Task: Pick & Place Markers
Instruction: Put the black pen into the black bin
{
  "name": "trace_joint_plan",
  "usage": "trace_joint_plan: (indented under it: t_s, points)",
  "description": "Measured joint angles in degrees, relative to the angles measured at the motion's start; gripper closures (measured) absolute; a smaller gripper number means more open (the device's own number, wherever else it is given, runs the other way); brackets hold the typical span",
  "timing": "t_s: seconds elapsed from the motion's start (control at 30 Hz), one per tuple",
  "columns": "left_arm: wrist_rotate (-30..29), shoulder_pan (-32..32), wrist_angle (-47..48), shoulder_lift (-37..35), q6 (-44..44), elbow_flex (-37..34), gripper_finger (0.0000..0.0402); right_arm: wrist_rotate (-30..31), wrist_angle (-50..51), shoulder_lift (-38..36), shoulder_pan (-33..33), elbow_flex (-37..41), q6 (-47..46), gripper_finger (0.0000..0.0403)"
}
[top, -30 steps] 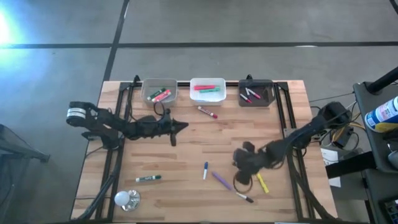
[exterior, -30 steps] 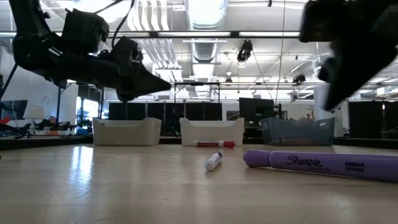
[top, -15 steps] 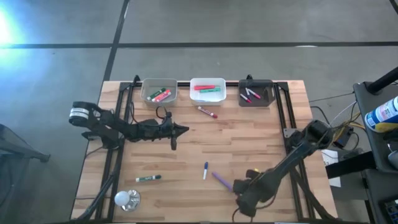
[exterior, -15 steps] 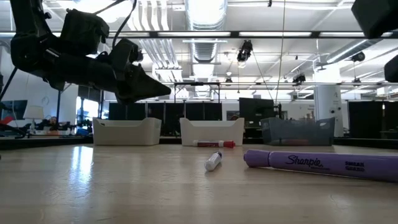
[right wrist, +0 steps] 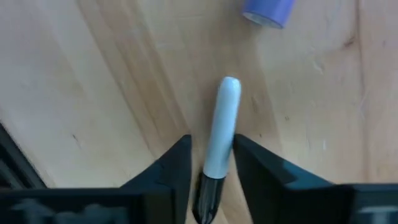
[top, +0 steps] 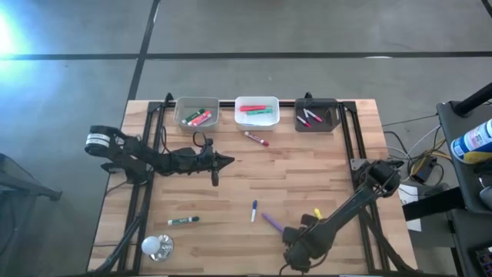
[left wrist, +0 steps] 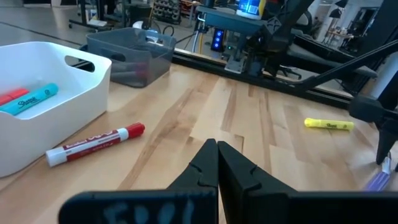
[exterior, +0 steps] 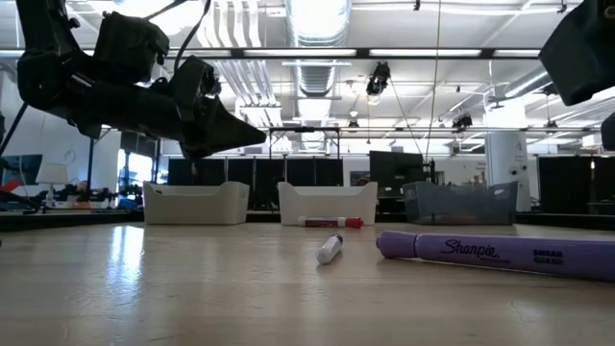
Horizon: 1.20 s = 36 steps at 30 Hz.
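Observation:
My right gripper (top: 296,248) is low over the table's near edge, open. Its fingers stand on either side of a white marker with a black cap (right wrist: 219,140) that lies flat on the wood. A purple marker (top: 270,221) and a blue-and-white marker (top: 254,210) lie just beyond it. A yellow marker (top: 317,213) peeks out beside the right arm. A green marker (top: 183,221) lies near left, a red one (top: 256,138) before the bins. My left gripper (top: 224,160) hovers shut and empty left of centre. My right gripper straddles the white marker's barrel (right wrist: 216,163) near its black cap, coming from above with the fingers on either side of the marker. A narrow gap shows at one finger (right wrist: 180,163). The other finger (right wrist: 249,163) stands close to the barrel; whether it touches, I cannot tell.
Three bins stand along the far edge, each with markers in it: clear (top: 197,113), white (top: 257,110), dark (top: 317,114). A white light bulb (top: 156,245) lies at the near left corner. Bare wood spreads across the table's middle.
My right gripper has travelled toward the table's near edge and come down over the black-capped white marker, which it now covers in the high view. The markers on the table have stayed where they lay.

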State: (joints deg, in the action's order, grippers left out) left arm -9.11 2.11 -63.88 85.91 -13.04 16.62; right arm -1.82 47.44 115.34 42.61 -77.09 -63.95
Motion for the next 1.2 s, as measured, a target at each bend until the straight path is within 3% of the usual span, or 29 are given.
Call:
trace_joint_plan:
  t_s: [0.27,0.5,0.67,0.8,0.97,1.2]
  points:
    - [0.0,0.0,0.0,0.0,-0.4,0.0,0.0401,-0.6,0.4,-1.2,0.0,1.2,0.2,0.0368]
    - [0.0,0.0,-0.8,0.0,-0.4,0.0,0.0401,0.6,2.1,-8.3,-0.6,1.4,5.9,0.0364]
    - [0.0,0.0,-0.9,0.0,-0.5,0.0,0.0401,7.6,6.4,-17.6,-3.9,1.5,9.8,0.0363]
    - [0.0,0.0,-0.9,0.0,-0.6,0.0,0.0401,14.3,8.9,-25.4,-10.3,2.4,16.5,0.0363]
    - [0.0,0.0,-0.8,0.0,-0.6,0.0,0.0401,20.6,9.7,-32.9,-23.5,2.8,28.7,0.0363]
    - [0.0,0.0,-0.8,0.0,-0.6,0.0,0.0401,21.5,9.4,-35.9,-47.1,2.9,45.4,0.0363]
